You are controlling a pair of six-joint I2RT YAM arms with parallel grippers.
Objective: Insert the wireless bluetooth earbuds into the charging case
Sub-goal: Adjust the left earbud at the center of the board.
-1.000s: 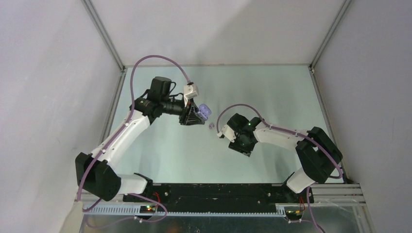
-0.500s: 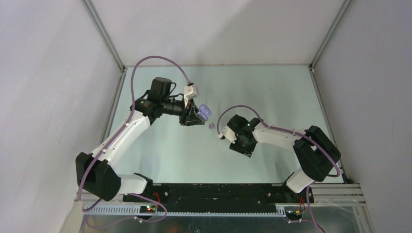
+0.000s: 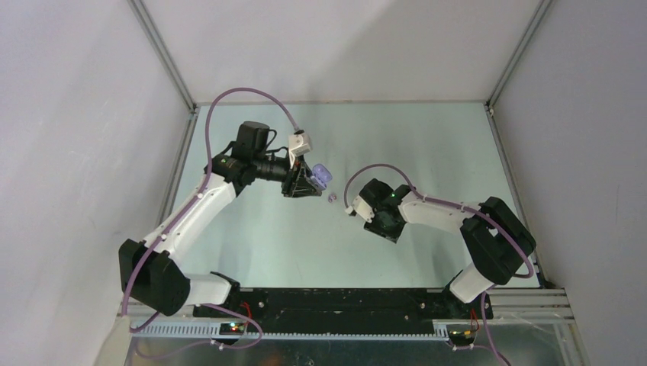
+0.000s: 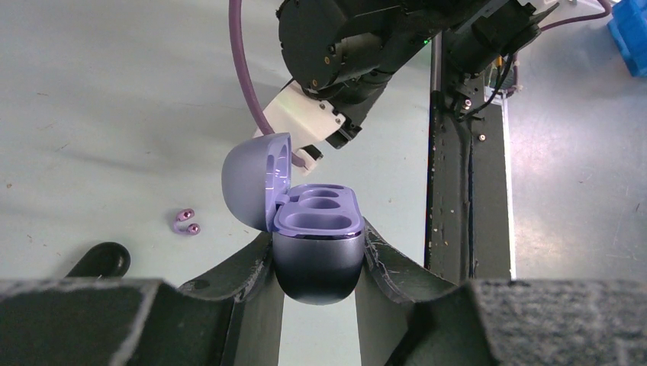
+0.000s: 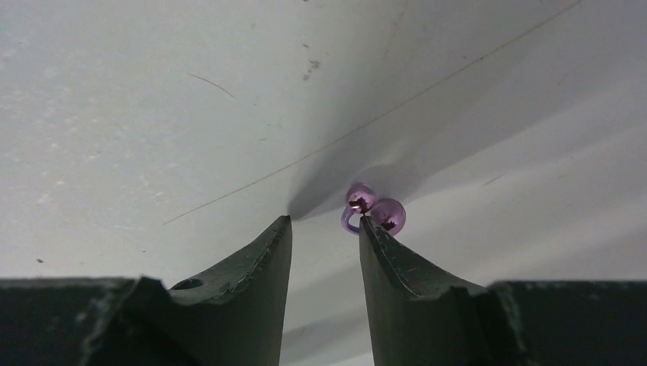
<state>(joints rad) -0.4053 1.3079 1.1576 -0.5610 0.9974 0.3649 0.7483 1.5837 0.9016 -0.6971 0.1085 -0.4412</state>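
My left gripper [image 3: 309,183] is shut on the lilac charging case [image 3: 321,175] and holds it above the table. In the left wrist view the case [image 4: 317,229] stands upright between the fingers, its lid swung open to the left and its wells showing empty. A small lilac earbud piece [image 3: 332,197] lies on the table between the two arms; it also shows as the earbud [image 4: 186,223] left of the case. My right gripper [image 5: 325,219] is low over the table, open, with nothing in the gap. The earbud [image 5: 374,212] sits right at the tip of its right finger [image 5: 381,252].
The right arm's wrist [image 4: 343,46] hangs close behind the held case. A black base rail [image 3: 343,301] runs along the near edge. Grey enclosure walls and aluminium posts [image 3: 164,57] bound the pale green table [image 3: 427,145]. A blue object [image 4: 629,34] lies beyond the rail.
My right wrist has crept a little down toward the earbud on the table. The left arm and the held case have not moved.
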